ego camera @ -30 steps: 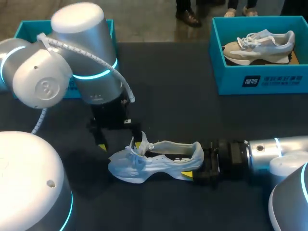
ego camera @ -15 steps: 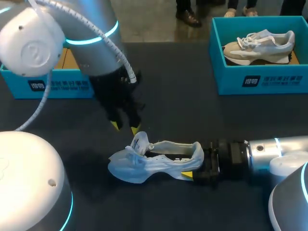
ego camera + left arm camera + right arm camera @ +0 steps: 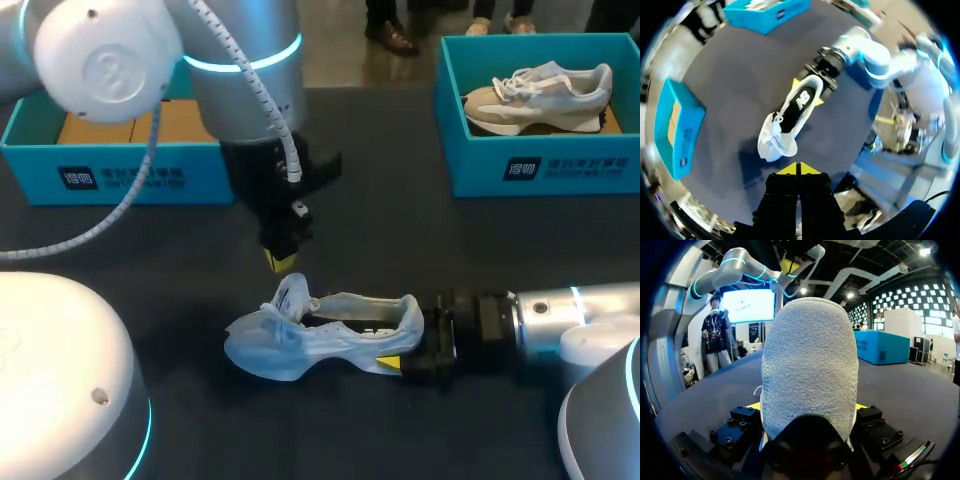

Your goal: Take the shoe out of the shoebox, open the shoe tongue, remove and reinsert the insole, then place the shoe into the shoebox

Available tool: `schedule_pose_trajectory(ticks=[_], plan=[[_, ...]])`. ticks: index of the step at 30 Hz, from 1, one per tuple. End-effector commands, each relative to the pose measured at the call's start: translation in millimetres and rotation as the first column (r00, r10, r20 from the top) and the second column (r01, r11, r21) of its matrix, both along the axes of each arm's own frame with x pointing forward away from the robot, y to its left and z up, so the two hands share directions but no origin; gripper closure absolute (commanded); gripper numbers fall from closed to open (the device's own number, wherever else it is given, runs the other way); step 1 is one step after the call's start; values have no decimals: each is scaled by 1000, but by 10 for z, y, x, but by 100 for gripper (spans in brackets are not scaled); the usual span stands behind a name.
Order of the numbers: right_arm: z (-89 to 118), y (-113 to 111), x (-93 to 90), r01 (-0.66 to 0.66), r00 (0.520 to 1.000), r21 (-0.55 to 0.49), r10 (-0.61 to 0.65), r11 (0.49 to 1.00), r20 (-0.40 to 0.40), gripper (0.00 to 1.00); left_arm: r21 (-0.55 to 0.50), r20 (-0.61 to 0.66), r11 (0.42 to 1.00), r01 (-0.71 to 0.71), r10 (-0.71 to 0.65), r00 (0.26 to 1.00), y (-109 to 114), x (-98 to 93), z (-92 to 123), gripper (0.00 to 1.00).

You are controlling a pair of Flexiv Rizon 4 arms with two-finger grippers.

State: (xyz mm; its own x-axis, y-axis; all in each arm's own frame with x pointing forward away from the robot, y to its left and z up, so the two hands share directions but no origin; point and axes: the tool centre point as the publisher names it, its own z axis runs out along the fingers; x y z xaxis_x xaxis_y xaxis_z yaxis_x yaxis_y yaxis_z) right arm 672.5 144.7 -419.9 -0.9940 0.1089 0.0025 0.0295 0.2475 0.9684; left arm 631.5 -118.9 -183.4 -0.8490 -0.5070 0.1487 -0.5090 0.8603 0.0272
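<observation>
A dark, matte worktop carries two open teal cardboard shoeboxes and two shoes, with one arm coming in from each side.

The left teal shoebox stands at the far left edge and shows a bare brown cardboard floor. The right teal shoebox stands at the far right edge, well apart from the first, and holds one beige-and-white lace-up sneaker sitting upright on its sole with its toe toward the box's left wall.

The other shoe, a pale grey-blue trainer, is out of both boxes. It sits upright on its sole near the front middle of the worktop, with its toe toward the left arm's side and its heel toward the right arm's side. Its tongue and loose laces stand up at the front of the opening.

The right claw lies low along the worktop and grips the trainer by the heel, with one yellow tip on each side of it. In the right wrist view the knitted heel fills the space between the fingers.

The left claw hangs above the worktop just behind the trainer's tongue, clear of the shoe. Its two yellow tips are pressed together with nothing between them, pointing down.
</observation>
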Motion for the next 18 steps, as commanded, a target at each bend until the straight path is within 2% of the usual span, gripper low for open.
schedule_pose_trajectory(ticks=[1,2,5,6,8,16,18], plan=[[-14,-1,2,4,1000,-2,-4,1000,1,100,64,-26,982,177,-175,984,-71,40,18,100],[-14,-1,2,4,1000,-2,-4,1000,1,100,64,-26,982,177,-175,984,-71,40,18,100],[-14,-1,2,4,1000,-2,-4,1000,1,100,-25,-1,935,353,-354,935,-106,81,-51,100],[-14,-1,2,4,1000,-2,-4,1000,1,100,-47,5,927,372,-372,928,-117,102,-83,100],[-14,-1,2,4,1000,-2,-4,1000,1,100,-44,30,900,433,-432,901,-171,124,-177,100],[-14,-1,2,4,1000,-2,-4,1000,1,100,-42,55,851,523,-521,852,-359,188,-649,100],[-14,-1,2,4,1000,-2,-4,1000,1,100,-44,70,821,569,-566,822,-388,181,-741,100]])
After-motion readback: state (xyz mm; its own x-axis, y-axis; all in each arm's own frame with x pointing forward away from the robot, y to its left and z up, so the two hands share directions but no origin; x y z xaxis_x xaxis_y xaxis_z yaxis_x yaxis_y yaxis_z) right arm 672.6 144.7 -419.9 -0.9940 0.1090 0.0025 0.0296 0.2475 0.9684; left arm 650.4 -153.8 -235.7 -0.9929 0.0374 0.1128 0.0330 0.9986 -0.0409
